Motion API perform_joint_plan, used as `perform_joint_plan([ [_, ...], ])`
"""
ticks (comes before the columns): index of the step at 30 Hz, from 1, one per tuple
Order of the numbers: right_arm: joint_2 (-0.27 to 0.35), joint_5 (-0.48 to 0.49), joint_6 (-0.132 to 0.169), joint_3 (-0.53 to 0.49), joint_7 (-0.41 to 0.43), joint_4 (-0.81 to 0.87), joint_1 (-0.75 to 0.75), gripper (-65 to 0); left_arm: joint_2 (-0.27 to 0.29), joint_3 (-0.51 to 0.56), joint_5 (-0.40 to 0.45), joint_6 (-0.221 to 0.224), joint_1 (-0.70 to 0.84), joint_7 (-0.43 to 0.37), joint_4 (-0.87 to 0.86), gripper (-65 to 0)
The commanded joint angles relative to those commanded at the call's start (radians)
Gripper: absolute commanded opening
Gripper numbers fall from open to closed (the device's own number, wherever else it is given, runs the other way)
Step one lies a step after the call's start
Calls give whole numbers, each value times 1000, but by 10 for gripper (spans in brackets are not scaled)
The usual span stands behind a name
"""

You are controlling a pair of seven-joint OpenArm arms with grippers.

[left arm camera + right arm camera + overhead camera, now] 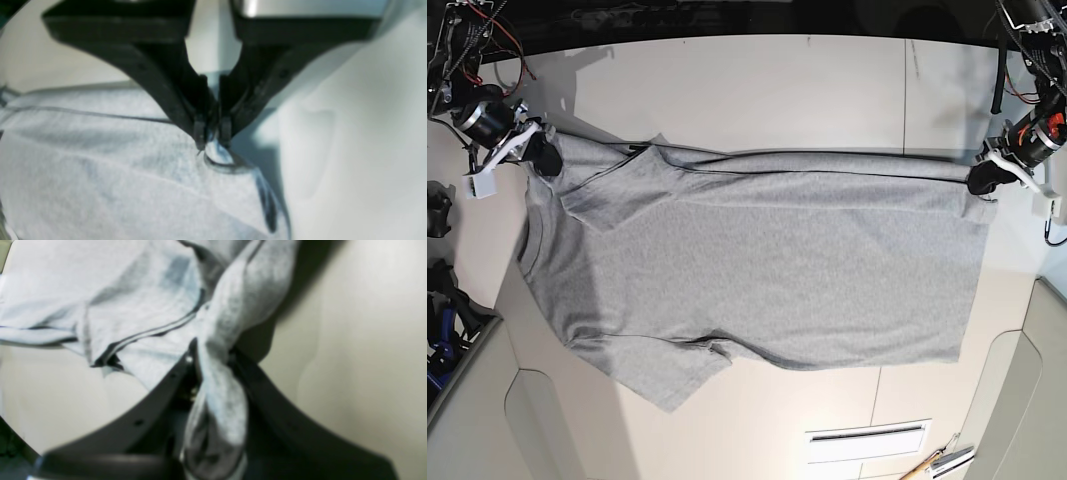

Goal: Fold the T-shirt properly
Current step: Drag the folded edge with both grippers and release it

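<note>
Leftmost in the base view, the right gripper (545, 157) is seen pinching a bunched corner of the T-shirt (757, 270) at the shoulder end; in its wrist view a twisted wad of grey cloth is clamped between the black jaws. Across the middle, the T-shirt is spread flat on the pale counter (777, 85), plain side up, with one sleeve folded inward and another pointing toward the near edge. At the far right, the hem corner is nipped by the left gripper (979, 178), its tips pressed together on the cloth.
</note>
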Motion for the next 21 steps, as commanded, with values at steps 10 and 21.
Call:
perform_joint_plan([
  [10, 13, 17, 0, 79, -7, 209, -225, -650, 2, -2, -4, 0, 224, 19, 200, -650],
  [21, 13, 50, -2, 173, -26, 216, -301, -650, 8, -2, -10, 0, 336, 19, 275, -650],
])
